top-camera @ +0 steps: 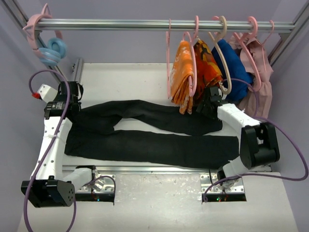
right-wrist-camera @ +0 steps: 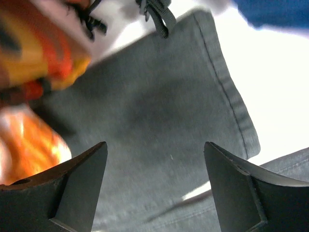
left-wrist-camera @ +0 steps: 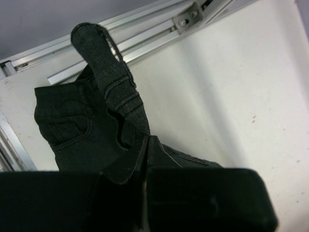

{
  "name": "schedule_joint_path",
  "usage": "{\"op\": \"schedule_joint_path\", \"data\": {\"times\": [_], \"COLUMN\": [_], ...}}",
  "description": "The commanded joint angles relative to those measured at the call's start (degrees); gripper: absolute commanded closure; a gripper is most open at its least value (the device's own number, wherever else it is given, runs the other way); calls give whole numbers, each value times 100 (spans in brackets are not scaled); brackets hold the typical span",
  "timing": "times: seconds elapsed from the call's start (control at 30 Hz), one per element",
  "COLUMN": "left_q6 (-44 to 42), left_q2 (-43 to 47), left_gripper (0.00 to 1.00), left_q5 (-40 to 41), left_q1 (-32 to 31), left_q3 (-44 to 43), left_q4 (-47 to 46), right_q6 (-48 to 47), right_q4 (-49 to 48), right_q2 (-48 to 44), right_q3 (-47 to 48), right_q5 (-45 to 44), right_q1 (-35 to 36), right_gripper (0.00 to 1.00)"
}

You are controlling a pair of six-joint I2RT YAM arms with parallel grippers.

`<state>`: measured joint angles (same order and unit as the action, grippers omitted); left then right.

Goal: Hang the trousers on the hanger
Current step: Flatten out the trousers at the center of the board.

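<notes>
The black trousers [top-camera: 145, 140] lie partly on the white table, waist held up at the left and both legs running right. My left gripper [top-camera: 65, 107] is at the waist. In the left wrist view it [left-wrist-camera: 147, 142] is shut on the waist fabric, and a strip of waistband [left-wrist-camera: 104, 63] stands up beyond the fingers. My right gripper [top-camera: 210, 104] hovers over the end of the far leg. In the right wrist view it [right-wrist-camera: 154, 169] is open and empty above the leg's hem [right-wrist-camera: 227, 82]. A thin pink hanger [top-camera: 169, 63] hangs edge-on from the rail, left of the orange cloths.
The metal rail [top-camera: 145, 24] crosses the back. From it hang orange patterned cloths [top-camera: 193, 72], a blue garment [top-camera: 234, 65] on a beige hanger, a pink garment [top-camera: 258, 82], and pink hooks with a pale blue ring [top-camera: 52, 50] at the left. Frame posts stand at both sides.
</notes>
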<state>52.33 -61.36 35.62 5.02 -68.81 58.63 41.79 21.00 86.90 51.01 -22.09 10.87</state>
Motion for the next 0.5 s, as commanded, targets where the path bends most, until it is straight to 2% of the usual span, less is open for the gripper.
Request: {"op": "schedule_joint_path", "data": {"times": [0.0, 0.47], "left_q6": [-291, -643], "left_q2": [132, 450], "left_gripper": [100, 100], "left_q5": [-221, -545], "left_q1": [43, 40], "left_q3": [303, 791], "left_q4": [-568, -960], "right_q6": [253, 538], "right_q4": [-350, -374], "right_q2": [378, 1933], "right_q3": [562, 1301], "right_q5": [-606, -1276], "right_q1": [-105, -112], "right_gripper": [21, 23]}}
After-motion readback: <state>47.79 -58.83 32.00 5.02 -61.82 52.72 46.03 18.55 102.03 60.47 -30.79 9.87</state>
